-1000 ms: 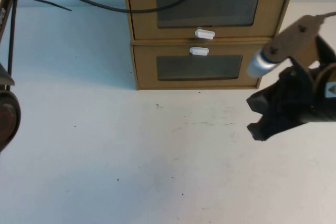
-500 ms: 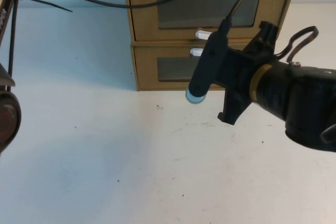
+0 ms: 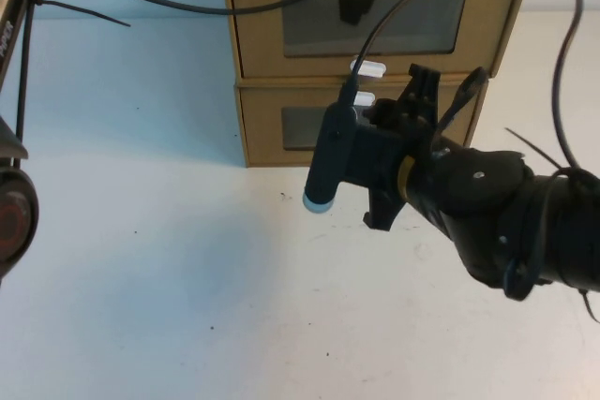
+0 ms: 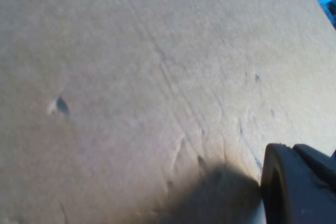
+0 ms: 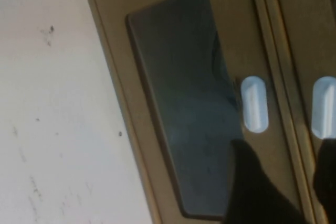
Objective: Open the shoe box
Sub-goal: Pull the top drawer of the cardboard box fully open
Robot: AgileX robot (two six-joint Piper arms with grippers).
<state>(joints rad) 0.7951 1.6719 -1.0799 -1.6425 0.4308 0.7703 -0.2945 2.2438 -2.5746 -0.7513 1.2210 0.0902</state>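
Observation:
The shoe box (image 3: 375, 44) is a tan two-drawer unit at the back of the table, with dark windows and white handles. My right gripper (image 3: 394, 102) reaches toward its front, close to the lower handle (image 3: 366, 98) and just below the upper handle (image 3: 368, 69). Seen from the right wrist, my right gripper (image 5: 282, 148) is open with nothing between its dark fingers (image 5: 252, 182). The lower drawer's handle (image 5: 254, 103) lies just beyond them, and the upper handle (image 5: 323, 106) is beside it. My left gripper (image 4: 296, 182) shows only as a dark part close above the box top.
My left arm (image 3: 11, 203) reaches from the table's left edge to the top of the box. Black cables (image 3: 141, 2) run across the back left and over the box top. The white table (image 3: 187, 278) stretches in front of the box.
My right arm has swung in from the right edge toward the box front and now points at the handles. Its jaws have gone from shut to open.

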